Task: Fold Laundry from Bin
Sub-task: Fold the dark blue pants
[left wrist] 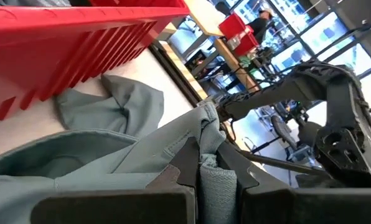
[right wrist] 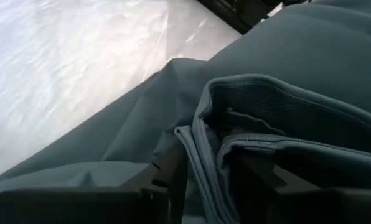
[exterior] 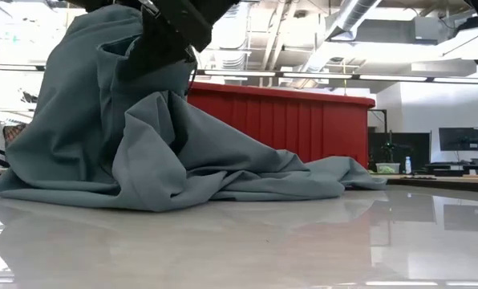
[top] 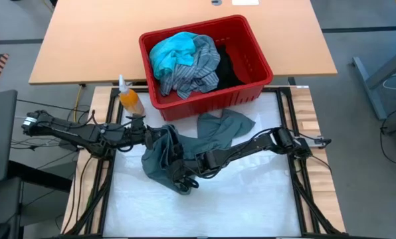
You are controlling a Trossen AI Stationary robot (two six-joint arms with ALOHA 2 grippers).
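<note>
I have 1 garment out on the white work mat (top: 204,206): the grey-green shirt (top: 185,146), lying just in front of the red bin (top: 208,63). The other 3 pieces, the turquoise one (top: 170,52), the striped shirt (top: 195,70) and the black one (top: 226,65), sit in the bin, since I am working 1 item at a time.

My left gripper (top: 149,136) is pinched tight on a seam of the shirt; in its wrist view a band of cloth runs straight up between its fingers (left wrist: 185,171). It holds that edge up off the mat, which is why the low view shows the fabric (exterior: 127,128) rising in a tall heap on one side and trailing flat toward the bin on the other. I read this as an anchor, so the shirt has 1 fixed corner while I hunt for a second.

My right gripper (top: 183,180) is up off the mat, at the near side of the heap. Its wrist view shows a folded hem with a line of stitching (right wrist: 235,134) lying between its 2 fingers, the jaws part-way in around it. They have not bitten yet. With both edges held I could spread the shirt flat. An orange bottle (top: 128,98) stands beside the bin, clear of the arms.
</note>
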